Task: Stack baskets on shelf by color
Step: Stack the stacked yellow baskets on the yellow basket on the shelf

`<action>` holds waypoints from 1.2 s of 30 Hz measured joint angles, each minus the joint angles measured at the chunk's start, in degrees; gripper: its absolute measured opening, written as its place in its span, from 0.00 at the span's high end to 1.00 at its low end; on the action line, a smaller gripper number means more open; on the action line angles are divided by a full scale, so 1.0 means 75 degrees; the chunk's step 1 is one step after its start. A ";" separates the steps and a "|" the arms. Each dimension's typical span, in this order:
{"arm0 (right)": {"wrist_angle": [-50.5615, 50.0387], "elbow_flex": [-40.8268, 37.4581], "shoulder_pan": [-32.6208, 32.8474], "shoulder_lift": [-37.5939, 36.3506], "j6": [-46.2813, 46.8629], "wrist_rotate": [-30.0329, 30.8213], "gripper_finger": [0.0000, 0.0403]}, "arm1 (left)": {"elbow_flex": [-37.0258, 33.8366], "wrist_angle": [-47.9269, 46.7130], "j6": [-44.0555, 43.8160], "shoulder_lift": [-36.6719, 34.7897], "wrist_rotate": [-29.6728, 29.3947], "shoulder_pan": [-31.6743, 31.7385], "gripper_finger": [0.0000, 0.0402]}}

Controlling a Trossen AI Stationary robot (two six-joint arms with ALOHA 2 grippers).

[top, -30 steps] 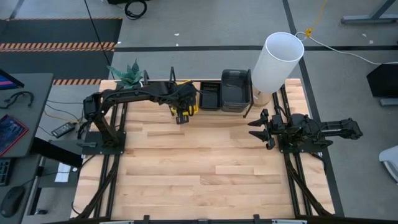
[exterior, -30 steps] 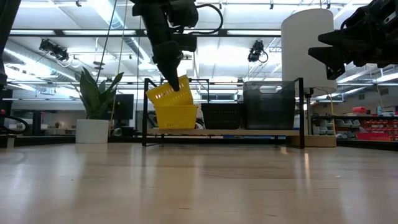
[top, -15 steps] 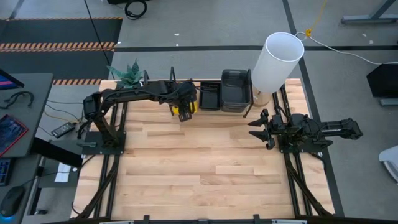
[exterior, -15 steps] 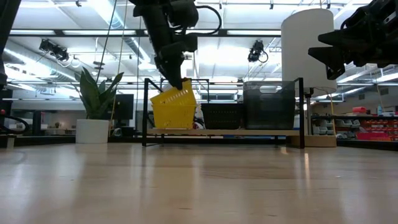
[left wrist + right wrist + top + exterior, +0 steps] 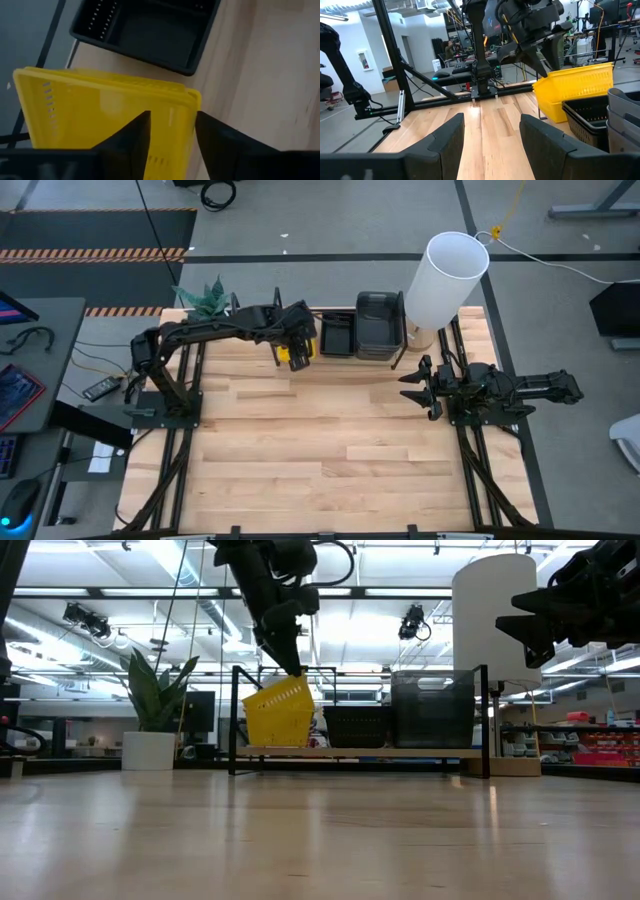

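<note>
The yellow baskets (image 5: 278, 715) sit stacked at the left end of the shelf (image 5: 360, 752). The top one (image 5: 100, 115) lies nested and tilted, its right corner higher. The black baskets (image 5: 337, 333) are in the middle and the dark grey baskets (image 5: 378, 323) at the right. My left gripper (image 5: 293, 665) hangs open just over the top yellow basket's raised corner, and its fingers (image 5: 135, 135) stand on either side of that basket's wall. My right gripper (image 5: 415, 385) waits open at the table's right side, above the wood. My left gripper comes from above, slanting down, with its open fingers astride the top yellow basket's wall near one corner (image 5: 192, 100). Whether a finger touches the wall I cannot tell. The basket rests on the yellow stack below it.
A tall white cylinder (image 5: 447, 278) stands at the shelf's right end, close to the grey baskets. A potted plant (image 5: 205, 300) is at the far left corner. Bare wood (image 5: 330, 440) stretches from the shelf to the table's near edge.
My left gripper has carried the tilted yellow basket toward the table's far edge and opened, letting it go. The basket has dropped from above the stack into the yellow basket below and lies tilted there. The gripper has since risen a little.
</note>
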 joint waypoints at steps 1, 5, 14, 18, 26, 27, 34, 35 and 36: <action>0.0000 0.0000 -0.0003 0.0000 0.0000 0.0000 0.51 | 0.0003 0.0002 -0.0061 -0.0008 0.0017 -0.0015 0.60; 0.0000 0.0000 -0.0002 0.0000 0.0003 -0.0001 0.51 | 0.0000 -0.0195 -0.0100 -0.0001 0.0052 -0.0098 0.60; 0.0000 0.0000 -0.0003 0.0000 0.0003 0.0000 0.51 | -0.0035 -0.0538 -0.0105 0.0042 -0.0231 -0.0196 0.54; 0.0000 0.0000 -0.0003 0.0000 0.0003 0.0000 0.51 | -0.0066 -0.0626 -0.0088 0.0197 -0.0237 -0.0201 0.52; 0.0000 0.0000 -0.0001 0.0003 0.0003 -0.0001 0.51 | -0.0082 -0.0818 0.0117 0.0653 -0.0571 -0.0302 0.71; 0.0000 0.0000 -0.0003 0.0003 0.0002 -0.0003 0.51 | -0.0082 -0.0808 0.0119 0.0671 -0.0611 -0.0326 0.76; -0.0002 0.0000 0.0000 0.0003 0.0003 -0.0003 0.51 | 0.0173 -0.1459 0.0125 0.0674 -0.0818 -0.0373 0.95; 0.0000 0.0000 0.0000 0.0003 0.0002 -0.0001 0.51 | 0.0226 -0.1521 0.0125 0.0674 -0.0817 -0.0373 0.95; 0.0000 0.0000 0.0000 0.0003 0.0001 -0.0001 0.51 | 0.0287 -0.1596 0.0122 0.0674 -0.0816 -0.0381 0.95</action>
